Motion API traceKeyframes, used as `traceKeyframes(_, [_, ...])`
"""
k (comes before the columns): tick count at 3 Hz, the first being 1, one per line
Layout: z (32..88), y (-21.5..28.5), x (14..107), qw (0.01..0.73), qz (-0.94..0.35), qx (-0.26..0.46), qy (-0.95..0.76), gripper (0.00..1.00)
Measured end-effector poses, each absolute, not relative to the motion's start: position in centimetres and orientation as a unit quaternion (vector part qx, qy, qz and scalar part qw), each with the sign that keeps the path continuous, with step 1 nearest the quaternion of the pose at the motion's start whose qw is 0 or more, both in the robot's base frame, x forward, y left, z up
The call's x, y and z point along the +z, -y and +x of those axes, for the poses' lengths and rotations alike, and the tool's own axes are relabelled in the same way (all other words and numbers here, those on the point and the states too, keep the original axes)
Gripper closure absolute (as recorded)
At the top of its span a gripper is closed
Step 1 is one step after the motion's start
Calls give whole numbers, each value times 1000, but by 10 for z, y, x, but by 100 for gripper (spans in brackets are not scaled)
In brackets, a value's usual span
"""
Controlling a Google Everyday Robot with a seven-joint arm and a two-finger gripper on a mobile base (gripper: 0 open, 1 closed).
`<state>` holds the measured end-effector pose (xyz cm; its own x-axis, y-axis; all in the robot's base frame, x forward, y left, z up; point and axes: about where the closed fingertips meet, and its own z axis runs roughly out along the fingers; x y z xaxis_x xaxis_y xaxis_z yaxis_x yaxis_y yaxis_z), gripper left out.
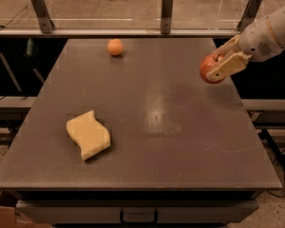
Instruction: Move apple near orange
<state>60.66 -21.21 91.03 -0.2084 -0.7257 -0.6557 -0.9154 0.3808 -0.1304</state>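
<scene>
One raised camera looks down across the whole table (pixel 180 141), claw (pixel 213 66) gripping apple (pixel 205 71) at right.

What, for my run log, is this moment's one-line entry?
gripper: shut on apple, right table edge | apple: apparently lifted | orange: far side, apart | task: unfinished

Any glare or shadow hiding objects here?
Camera view: a pale glare patch lies mid-way on the dark grey table, hiding nothing; the small round orange fruit reads clearly; the claw, at the right edge, grips the red speckled apple.
</scene>
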Motion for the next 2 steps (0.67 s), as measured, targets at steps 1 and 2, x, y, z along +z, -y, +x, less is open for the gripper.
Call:
traceKeyframes(1, [620,192,907,335,-545,153,-753,100])
traceKeyframes(2, [650,152,909,352,-560,157,-733,100])
